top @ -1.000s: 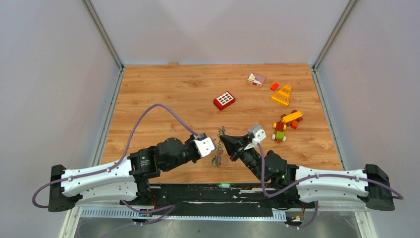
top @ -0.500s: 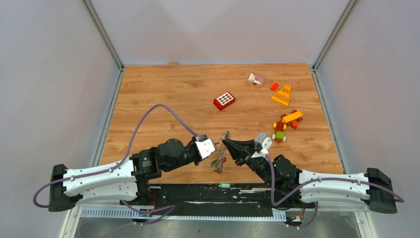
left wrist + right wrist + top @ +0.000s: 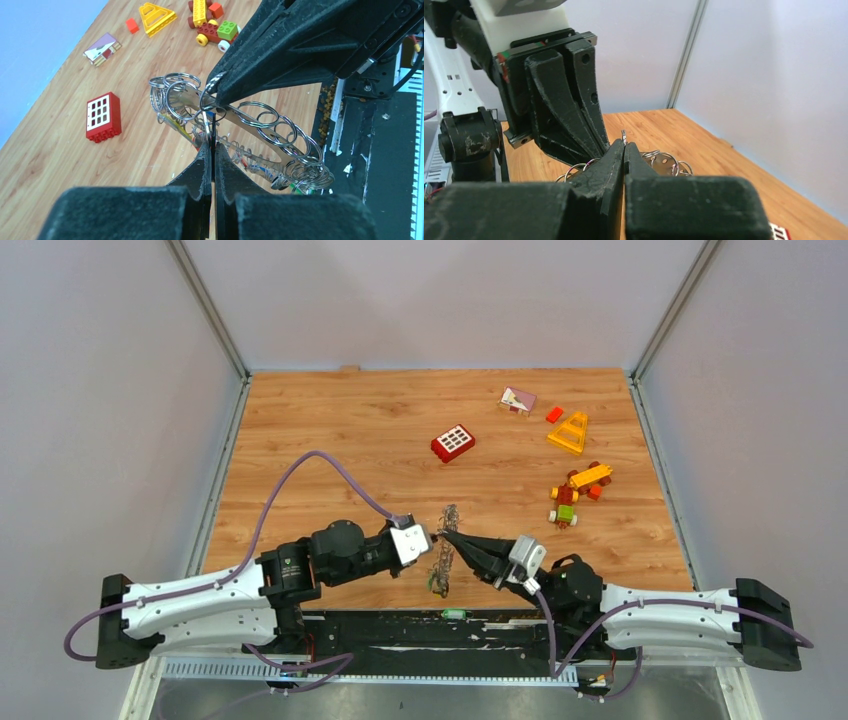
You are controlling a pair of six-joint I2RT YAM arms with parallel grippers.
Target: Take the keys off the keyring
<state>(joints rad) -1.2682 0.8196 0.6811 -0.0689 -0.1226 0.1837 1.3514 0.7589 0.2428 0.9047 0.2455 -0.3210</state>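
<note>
keyring (image 3: 441,552): lower centre of the top view, held edge-on between both pincers, over the near part of the tabletop (image 3: 330,440)
keys (image 3: 438,578): bunched all along the ring with small split rings, lowest ones hanging toward the bottom of the frame
left pincer (image 3: 212,146): pressed together, pinching a thin piece of the keyring bunch
right pincer (image 3: 218,93): pressed together, tips nipping a small ring on the keyring
pincer tips: just beside each other
red brick (image 3: 453,442): above the keyring in the frame, well apart
toy bricks (image 3: 570,495): right and upper right, scattered
</note>
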